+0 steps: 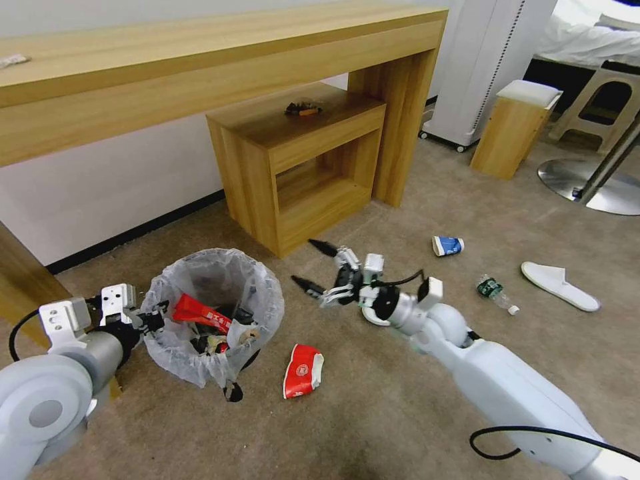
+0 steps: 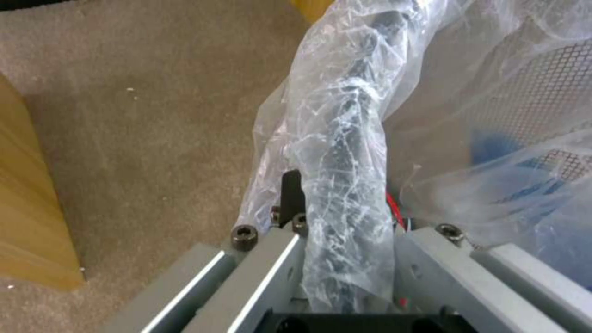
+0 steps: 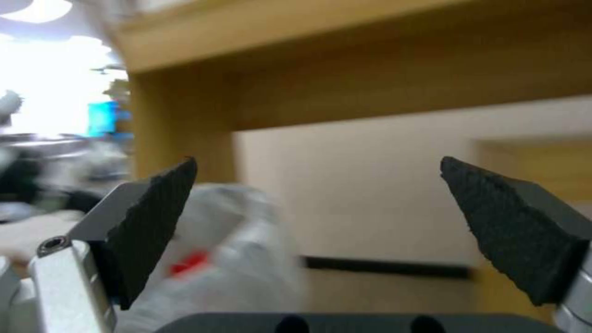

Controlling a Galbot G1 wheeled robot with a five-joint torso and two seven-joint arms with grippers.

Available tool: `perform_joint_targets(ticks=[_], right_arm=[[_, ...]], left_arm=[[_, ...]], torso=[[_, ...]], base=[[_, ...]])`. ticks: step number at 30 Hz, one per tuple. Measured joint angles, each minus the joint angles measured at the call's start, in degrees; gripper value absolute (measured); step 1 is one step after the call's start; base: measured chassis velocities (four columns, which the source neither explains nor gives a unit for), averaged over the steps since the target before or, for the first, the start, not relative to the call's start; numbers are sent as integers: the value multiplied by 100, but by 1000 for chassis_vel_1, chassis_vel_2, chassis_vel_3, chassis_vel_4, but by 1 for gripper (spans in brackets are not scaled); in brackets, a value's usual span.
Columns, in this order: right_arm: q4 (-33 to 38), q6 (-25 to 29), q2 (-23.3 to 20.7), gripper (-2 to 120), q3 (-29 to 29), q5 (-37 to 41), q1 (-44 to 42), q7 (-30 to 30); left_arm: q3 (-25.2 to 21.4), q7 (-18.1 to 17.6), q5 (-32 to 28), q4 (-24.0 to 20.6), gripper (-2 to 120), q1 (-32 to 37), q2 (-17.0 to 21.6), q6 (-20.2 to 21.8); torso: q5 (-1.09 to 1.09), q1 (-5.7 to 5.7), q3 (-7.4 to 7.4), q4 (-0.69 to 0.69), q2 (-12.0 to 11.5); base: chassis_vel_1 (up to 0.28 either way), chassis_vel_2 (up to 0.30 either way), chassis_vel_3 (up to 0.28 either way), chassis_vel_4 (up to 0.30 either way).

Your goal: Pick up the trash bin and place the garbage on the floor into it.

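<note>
Head view: left gripper (image 1: 155,319) clamps trash bin (image 1: 213,313) rim; right gripper (image 1: 315,267) wide open, empty, beside it.

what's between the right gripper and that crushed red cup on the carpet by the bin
Nothing visible. The right gripper hangs open above bare floor, and the red cup lies in the open just beside the trash bin. The left gripper is clamped on the bin's left rim, out of the path.

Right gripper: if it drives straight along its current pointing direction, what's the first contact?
Probably nothing close. The right gripper, fingers open and empty, points past the trash bin toward the wall under the long desk. The wall looks first in line, though depth is unclear.
</note>
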Motion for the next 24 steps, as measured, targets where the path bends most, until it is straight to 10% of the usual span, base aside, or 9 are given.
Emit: perform_joint_targets(ticks=[11, 24], right_arm=[[503, -154, -211, 100, 1052, -556, -1181, 2419], [982, -494, -355, 100, 1870, -1123, -2065, 3174]], left_arm=[[-34, 9, 21, 5, 0, 3, 29, -4], [-79, 11, 43, -122, 0, 63, -13, -12]], torso=[[-1, -1, 0, 0, 0], [-1, 0, 0, 0, 0]], base=[[0, 0, 0, 0], [0, 0, 0, 0]])
